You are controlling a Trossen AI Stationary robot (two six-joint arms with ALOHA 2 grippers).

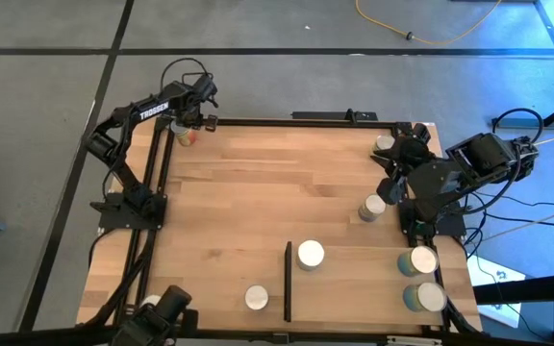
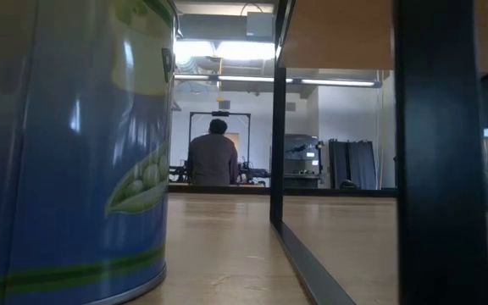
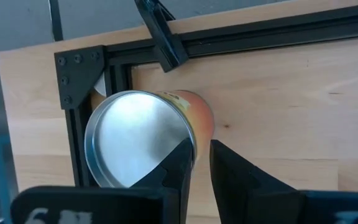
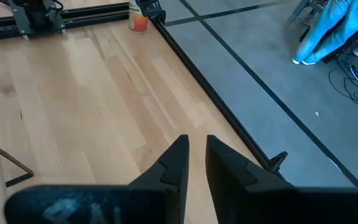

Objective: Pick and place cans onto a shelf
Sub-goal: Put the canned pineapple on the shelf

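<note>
High view gives the count: seven cans show plainly, one with an orange label [image 1: 186, 135] at the upper left corner beside the left gripper [image 1: 196, 117], two [image 1: 385, 142] [image 1: 371, 208] at the right by the right arm, one [image 1: 256, 297] at the lower middle, and three [image 1: 311, 254] [image 1: 417, 260] [image 1: 426, 296] that seem to stand on the single shelf [image 1: 364, 284] at the lower right. A pale round [image 1: 147, 306] at the lower left may be an eighth. Both pincers are pressed nearly together; the right gripper [image 4: 196, 138] holds nothing, and I cannot tell whether the left one nips the orange can's rim. The cans look stiff, smooth-sided and probably slippery, likely weighty if full. Fingers spread wide across the wall at mid-height should hold best.
</note>
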